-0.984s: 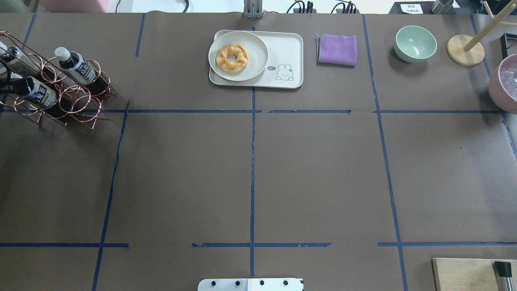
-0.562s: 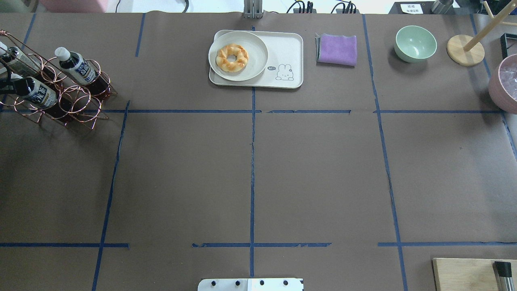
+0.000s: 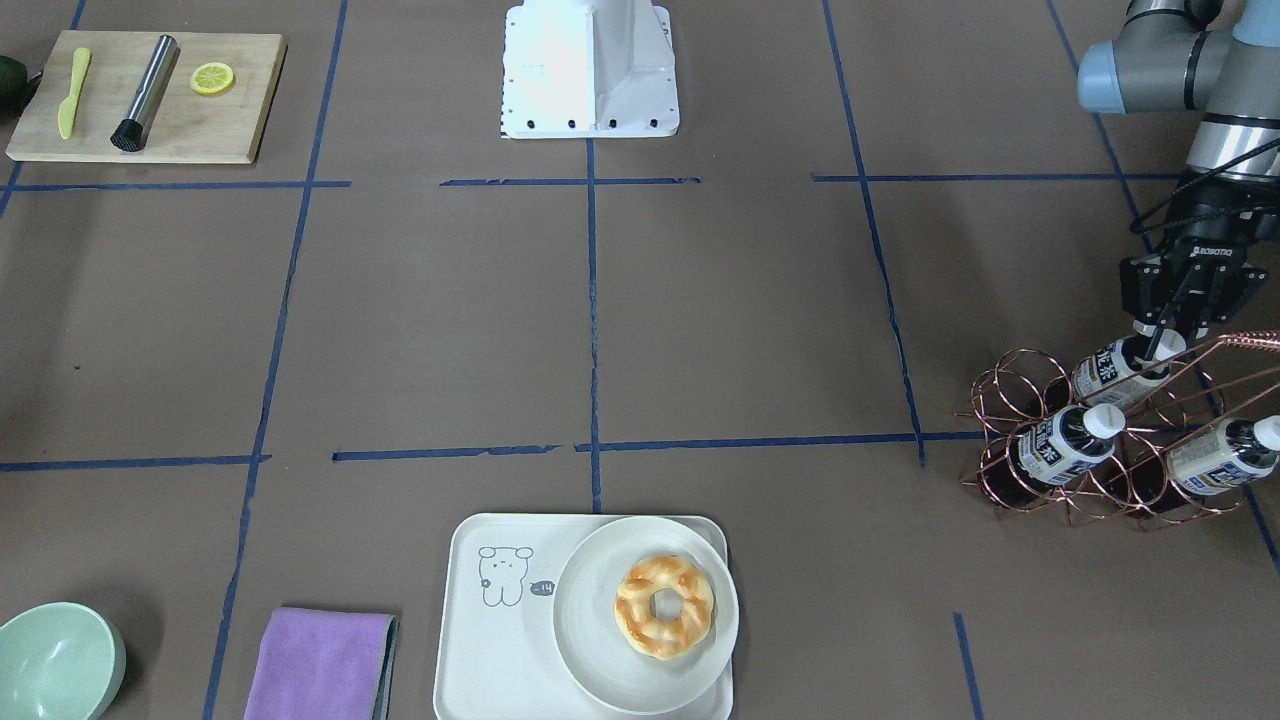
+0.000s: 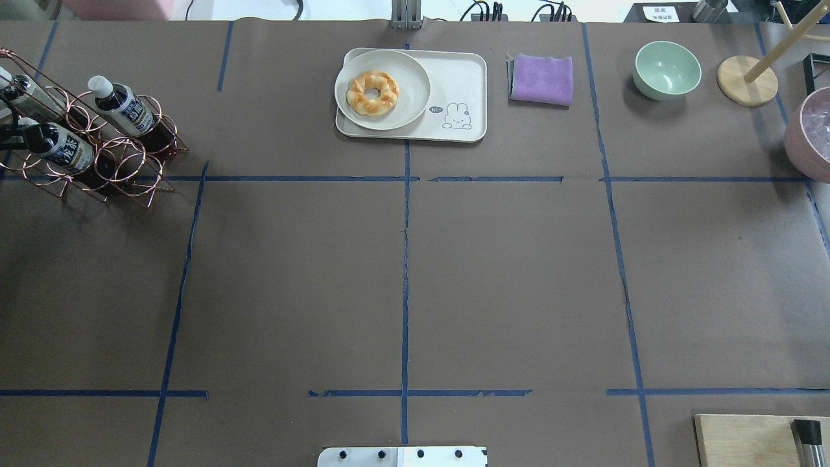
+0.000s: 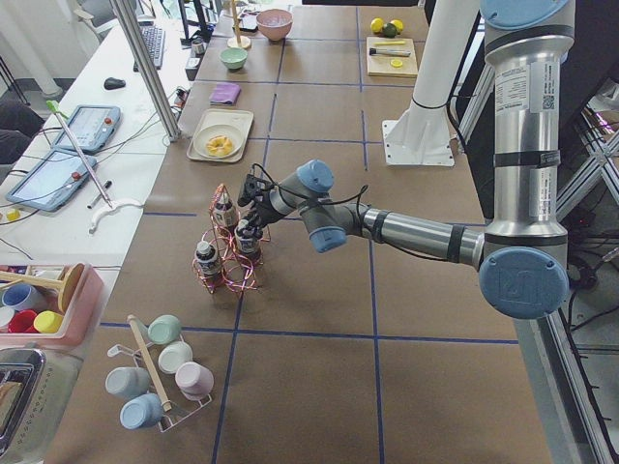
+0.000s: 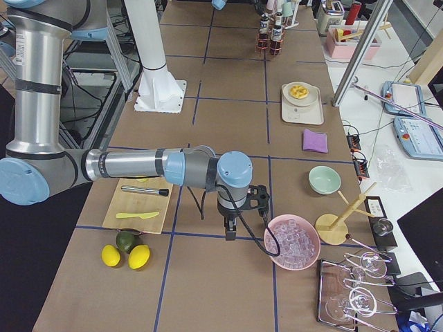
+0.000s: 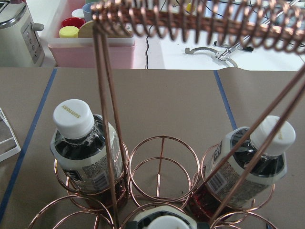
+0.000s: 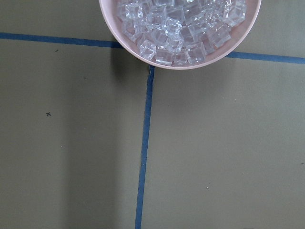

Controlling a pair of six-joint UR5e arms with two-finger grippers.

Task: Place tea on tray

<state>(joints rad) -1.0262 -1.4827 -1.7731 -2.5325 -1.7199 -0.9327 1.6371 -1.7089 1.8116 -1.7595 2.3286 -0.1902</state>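
Copper wire, bent into round rings under a springy coiled handle, forms the rack [image 7: 190,21] at my left end of the table, and the tea [image 3: 1112,372] sits slanted in the ring nearest my base. It is a small clear plastic bottle, smooth and cylindrical, dark brown inside, with a pale wrap label printed in dark characters and a white screw cap [image 7: 164,223]. Its long axis is tilted, with the base down in the ring and the cap raised, leaning out toward my left. My left gripper [image 3: 1160,340] reaches down onto it, and its two black fingers are still closing around that cap, not yet pinching it. A second bottle [image 3: 1062,442] and a third bottle [image 3: 1215,460] of the same kind lean in other rings, apart from each other. The tray [image 3: 490,660] lies well apart from the rack, across the brown paper table [image 4: 292,272] at its far middle edge. It is off-white, matte and rectangular, with rounded corners, a raised rim and a line-drawn bear. A round off-white plate [image 3: 585,640] fills most of one half of it and carries a glossy twisted pastry ring [image 3: 697,605]. My right gripper [image 6: 230,232] hangs over the paper near a pink bowl [image 8: 190,67] of clear ice cubes [image 8: 181,28]. Its fingers are wide apart.
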